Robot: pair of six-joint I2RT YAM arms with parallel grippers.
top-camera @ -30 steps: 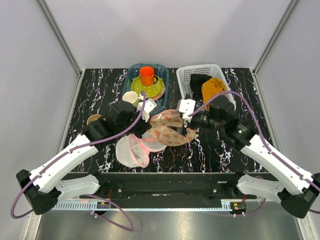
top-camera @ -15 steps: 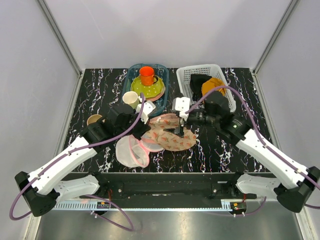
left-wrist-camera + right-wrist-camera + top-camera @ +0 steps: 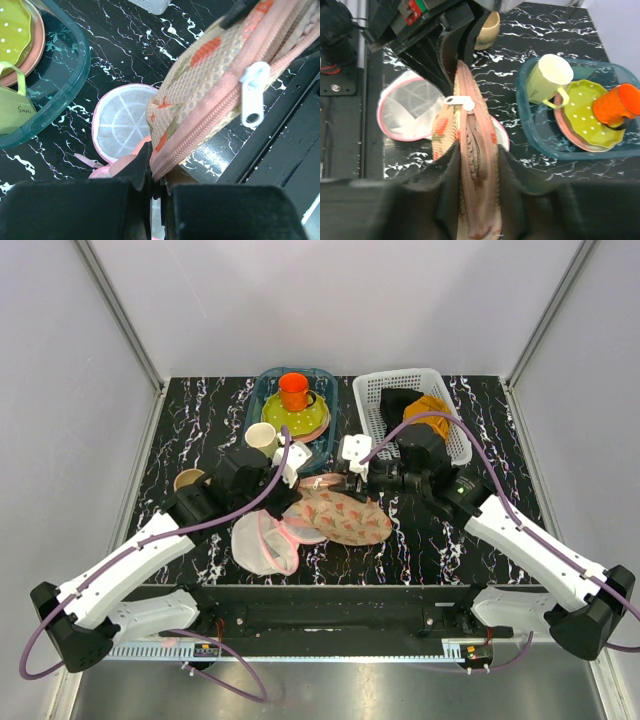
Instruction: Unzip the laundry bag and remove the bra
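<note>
Left jaws grip the laundry bag (image 3: 345, 518), right jaws are closing on it (basket (image 3: 400, 374) holds garments (image 3: 432, 408)).

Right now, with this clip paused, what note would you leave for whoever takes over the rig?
Left gripper: shut on the pink zip edge of the peach printed fabric laundry bag.
Right gripper: closing on the same zip edge, further along.
The white zip pull hangs between them; neither holds it.
Done: bag gripped by the left gripper. Whether the zip is open cannot be told.
Left: work the pull, open the bag, take out the bra, not in view.
</note>
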